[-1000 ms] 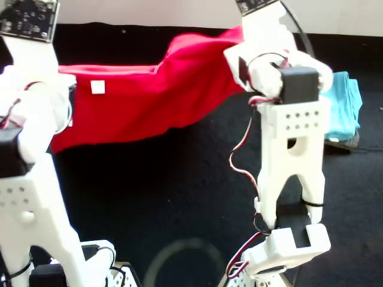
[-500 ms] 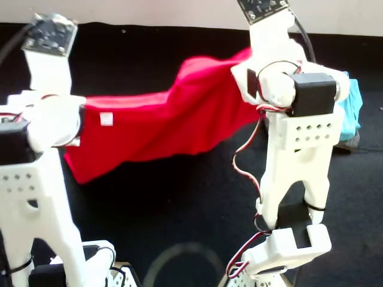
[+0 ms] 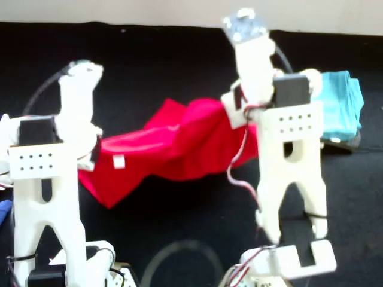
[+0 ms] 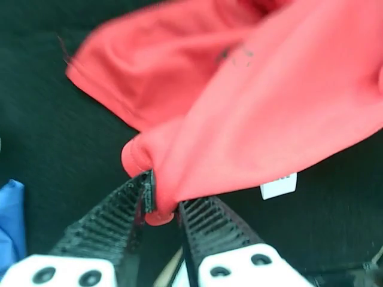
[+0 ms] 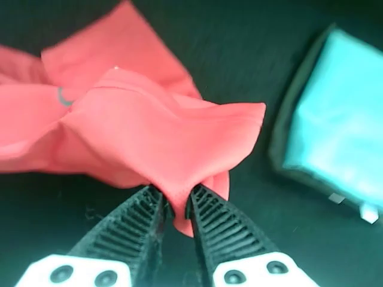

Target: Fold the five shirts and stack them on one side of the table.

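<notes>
My left gripper [image 4: 163, 200] is clamped tight on a bunched edge of the red shirt [image 3: 179, 143]. My right gripper [image 5: 175, 202] pinches the other end, and the cloth sags between them. A white label [image 4: 279, 186] hangs just beside my left gripper, its print unreadable. A folded teal shirt [image 5: 335, 113] lies near my right gripper.

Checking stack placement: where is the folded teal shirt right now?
High view: the teal shirt lies on the table's right side, just beyond the right arm, apart from the red shirt.
</notes>
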